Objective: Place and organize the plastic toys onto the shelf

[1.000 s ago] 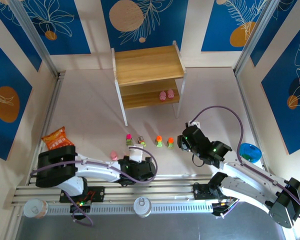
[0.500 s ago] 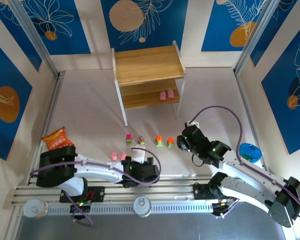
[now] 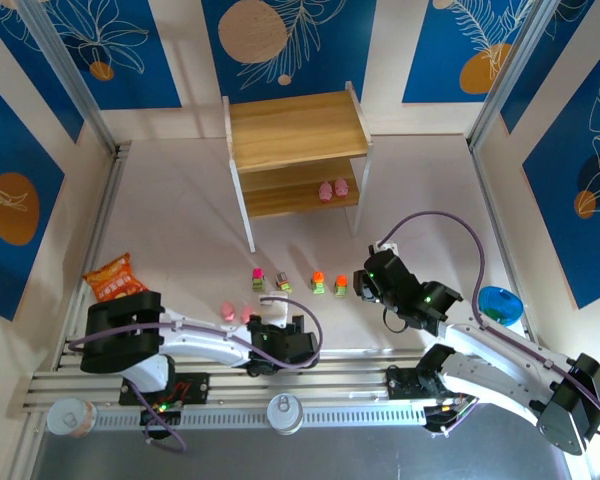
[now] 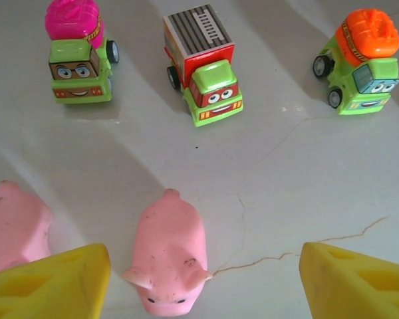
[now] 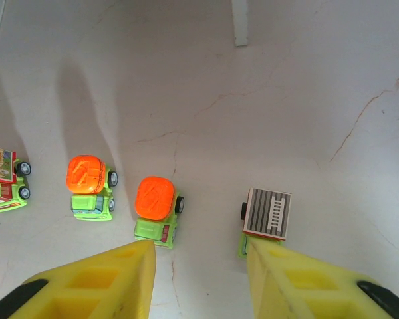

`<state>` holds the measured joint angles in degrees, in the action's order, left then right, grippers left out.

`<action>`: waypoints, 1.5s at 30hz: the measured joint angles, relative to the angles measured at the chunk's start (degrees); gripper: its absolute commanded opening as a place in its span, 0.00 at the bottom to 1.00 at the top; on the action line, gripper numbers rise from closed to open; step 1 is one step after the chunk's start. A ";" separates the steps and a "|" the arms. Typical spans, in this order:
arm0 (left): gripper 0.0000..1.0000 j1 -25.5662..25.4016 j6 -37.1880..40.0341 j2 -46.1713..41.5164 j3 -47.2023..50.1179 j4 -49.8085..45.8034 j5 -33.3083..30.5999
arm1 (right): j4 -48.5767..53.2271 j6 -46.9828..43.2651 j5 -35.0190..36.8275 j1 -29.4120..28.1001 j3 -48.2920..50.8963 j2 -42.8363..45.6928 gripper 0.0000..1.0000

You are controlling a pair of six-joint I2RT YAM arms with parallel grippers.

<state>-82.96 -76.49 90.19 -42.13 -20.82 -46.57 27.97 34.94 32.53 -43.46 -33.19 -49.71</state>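
Note:
The shelf (image 3: 295, 150) stands at the back with two pink figurines (image 3: 333, 190) on its lower board. Several yellow-green cars (image 3: 319, 284) line up on the table. My left gripper (image 4: 206, 266) is open, low over a pink pig figurine (image 4: 167, 256) that lies between its yellow fingers (image 4: 53, 282), close to the left one. A second pink pig (image 4: 13, 226) lies outside that finger. My right gripper (image 5: 199, 266) is open above the cars' right end. A grey-striped car (image 5: 266, 214) is partly hidden by its right finger; an orange-topped car (image 5: 156, 207) sits by the left one.
An orange snack bag (image 3: 115, 278) lies at the left, a blue bowl (image 3: 500, 303) at the right. The shelf's white leg (image 5: 239, 23) stands beyond the cars. Cars with a magenta top (image 4: 78, 56), striped top (image 4: 203, 66) and orange top (image 4: 362, 60) sit ahead of the pigs.
My left gripper has shifted a little right and back toward the near edge, uncovering the second pink pig in the top view. The right gripper has edged slightly left.

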 measured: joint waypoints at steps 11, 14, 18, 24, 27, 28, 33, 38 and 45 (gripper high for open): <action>0.70 0.07 -1.90 2.25 1.51 0.92 0.48 | -0.11 0.02 0.00 -0.02 0.00 0.00 0.37; 0.69 0.07 -2.34 2.56 1.99 1.14 0.68 | -0.11 0.00 0.00 -0.02 0.00 0.00 0.35; 0.66 0.13 -2.71 2.56 2.56 1.97 0.74 | -0.11 0.00 0.00 -0.02 0.00 0.00 0.30; 0.63 0.87 -2.62 2.99 3.26 3.85 1.70 | -0.09 0.00 0.00 -0.02 0.00 0.00 0.27; 0.62 1.01 -2.51 3.28 3.30 4.09 1.64 | -0.11 0.00 0.00 -0.02 0.00 0.00 0.25; 0.62 1.03 -2.51 3.32 3.30 4.07 1.51 | -0.09 0.00 0.00 -0.02 0.00 0.00 0.25; 0.57 1.09 -2.54 3.65 3.30 3.89 1.11 | -0.11 0.00 0.00 -0.02 0.00 0.00 0.22; 0.53 1.14 -2.51 3.80 3.30 3.43 0.83 | -0.11 0.00 0.00 -0.02 0.00 0.00 0.20; 0.40 1.20 -2.29 3.80 3.30 2.38 0.57 | -0.11 0.02 0.00 -0.02 0.00 0.00 0.18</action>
<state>-81.76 -78.78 94.00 -38.83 -18.44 -46.00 27.86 34.96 32.53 -43.48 -33.19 -49.71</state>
